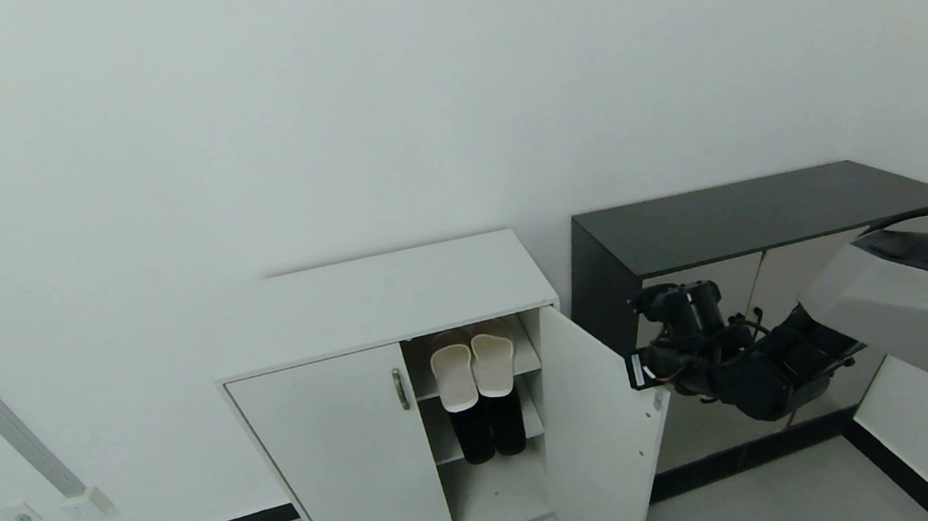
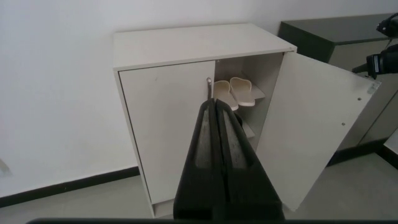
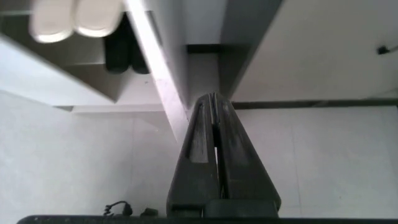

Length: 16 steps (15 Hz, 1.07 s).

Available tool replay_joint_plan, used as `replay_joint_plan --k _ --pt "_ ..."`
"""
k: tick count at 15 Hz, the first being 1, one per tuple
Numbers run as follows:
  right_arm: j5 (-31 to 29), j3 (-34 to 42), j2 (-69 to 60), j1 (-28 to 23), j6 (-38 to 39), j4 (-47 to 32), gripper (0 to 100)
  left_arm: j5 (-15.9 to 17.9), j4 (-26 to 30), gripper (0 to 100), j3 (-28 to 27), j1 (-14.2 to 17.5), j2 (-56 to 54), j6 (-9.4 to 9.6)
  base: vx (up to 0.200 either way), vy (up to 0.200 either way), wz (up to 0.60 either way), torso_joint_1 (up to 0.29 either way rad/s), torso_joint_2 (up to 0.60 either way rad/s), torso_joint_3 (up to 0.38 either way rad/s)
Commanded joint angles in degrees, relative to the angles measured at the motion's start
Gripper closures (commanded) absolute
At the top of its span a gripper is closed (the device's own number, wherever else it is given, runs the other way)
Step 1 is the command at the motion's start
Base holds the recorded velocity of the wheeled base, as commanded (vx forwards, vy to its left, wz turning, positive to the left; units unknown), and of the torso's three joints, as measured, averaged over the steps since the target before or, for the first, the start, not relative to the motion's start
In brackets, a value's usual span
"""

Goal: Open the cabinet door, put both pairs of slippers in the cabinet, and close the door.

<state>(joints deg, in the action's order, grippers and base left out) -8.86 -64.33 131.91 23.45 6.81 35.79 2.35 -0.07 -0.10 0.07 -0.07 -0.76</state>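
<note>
The white cabinet (image 1: pixel 382 298) has its left door (image 1: pixel 347 459) closed and its right door (image 1: pixel 596 435) swung open. Inside, a cream pair of slippers (image 1: pixel 473 370) lies on the upper shelf and a black pair (image 1: pixel 489 432) on the shelf below. My right gripper (image 3: pixel 214 102) is shut with nothing between its fingers, its tip beside the open door's outer edge (image 3: pixel 165 81); the head view shows that gripper (image 1: pixel 649 374) behind the door's free edge. My left gripper (image 2: pixel 212 106) is shut and empty, held well back from the cabinet (image 2: pixel 199 43) and pointing at its middle.
A dark cabinet (image 1: pixel 757 211) stands against the wall right of the white one, close behind the open door. A wall socket with a cable (image 1: pixel 25 520) sits low at the left. Bare floor (image 1: pixel 751 505) lies in front.
</note>
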Motion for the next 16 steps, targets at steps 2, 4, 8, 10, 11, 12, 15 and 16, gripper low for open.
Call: replay_joint_plan --k 2,4,8,10,11,12,15,16 --pt "0.2 1.7 -1.0 2.9 0.0 0.5 100 0.0 0.0 100 0.0 0.0 0.1 -0.04 0.000 0.000 0.00 0.000 0.00 0.000" --pt "0.3 2.0 -0.9 5.0 1.3 0.5 100 0.0 0.0 100 0.0 0.0 0.1 -0.04 0.000 0.000 0.00 0.000 0.00 0.000" --pt "1.0 1.9 -2.5 9.3 4.9 0.6 100 0.1 0.0 100 0.0 0.0 0.1 -0.04 0.000 0.000 0.00 0.000 0.00 0.000" --pt "1.1 2.1 -4.2 12.0 7.2 0.6 100 0.1 0.0 100 0.0 0.0 0.1 -0.04 0.000 0.000 0.00 0.000 0.00 0.000" --pt "2.1 2.5 -5.4 12.8 7.4 0.6 100 0.2 0.0 100 0.0 0.0 0.1 -0.04 0.000 0.000 0.00 0.000 0.00 0.000" --pt "3.1 3.6 -6.8 13.3 7.4 0.6 100 0.1 0.0 100 0.0 0.0 0.1 -0.04 0.000 0.000 0.00 0.000 0.00 0.000" --pt "5.5 5.8 -11.1 13.5 6.5 0.8 100 0.1 0.0 100 0.0 0.0 0.1 -0.12 0.000 0.000 0.00 0.000 0.00 0.000" --pt "6.0 7.2 -12.5 13.5 5.8 0.8 100 0.1 0.0 100 0.0 0.0 0.1 -0.12 0.000 0.000 0.00 0.000 0.00 0.000"
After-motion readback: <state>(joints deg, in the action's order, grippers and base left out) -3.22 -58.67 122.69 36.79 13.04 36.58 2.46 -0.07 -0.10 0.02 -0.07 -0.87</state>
